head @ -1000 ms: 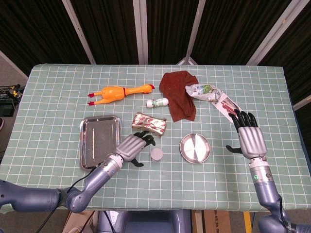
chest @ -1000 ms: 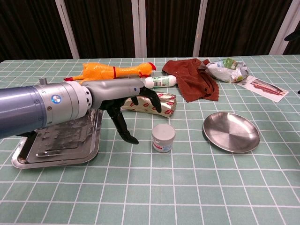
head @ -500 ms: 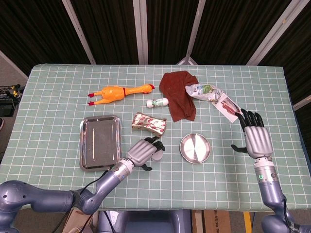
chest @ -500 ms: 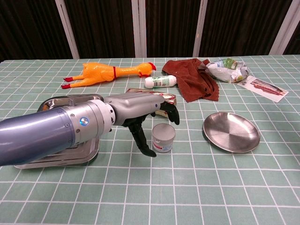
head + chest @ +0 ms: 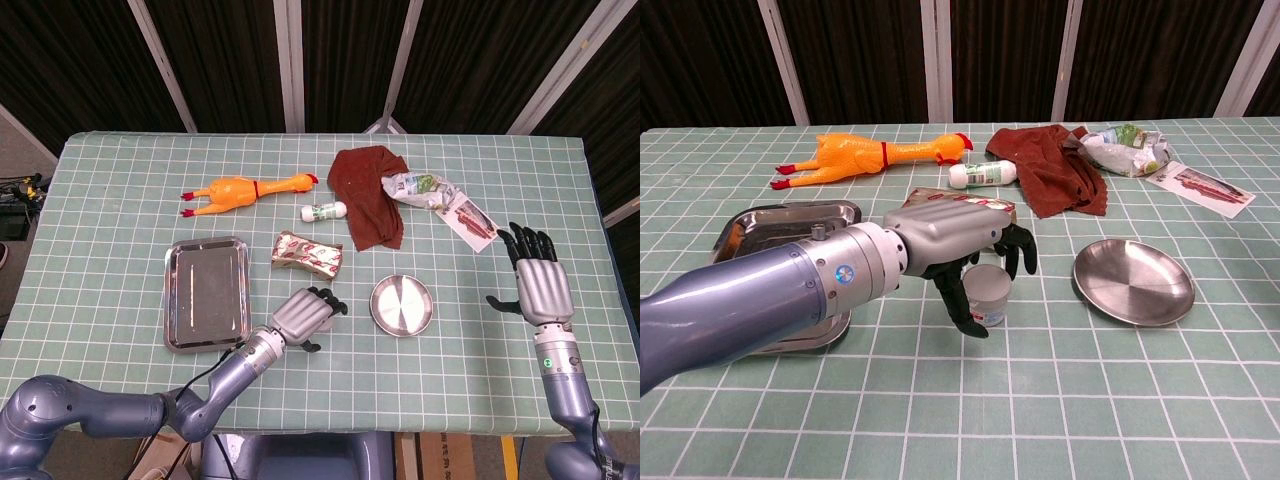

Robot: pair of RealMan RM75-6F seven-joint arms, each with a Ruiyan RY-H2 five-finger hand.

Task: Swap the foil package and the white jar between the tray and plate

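Over white jar (image 5: 989,295): left robot hand (image 5: 958,243), fingers spread.

bright even overhead light, soft shadows, sharp focus, dark backdrop.

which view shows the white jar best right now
The chest view: the white jar shows side-on under the left robot hand, whose fingers curl around it. In the head view that hand covers the jar almost entirely.
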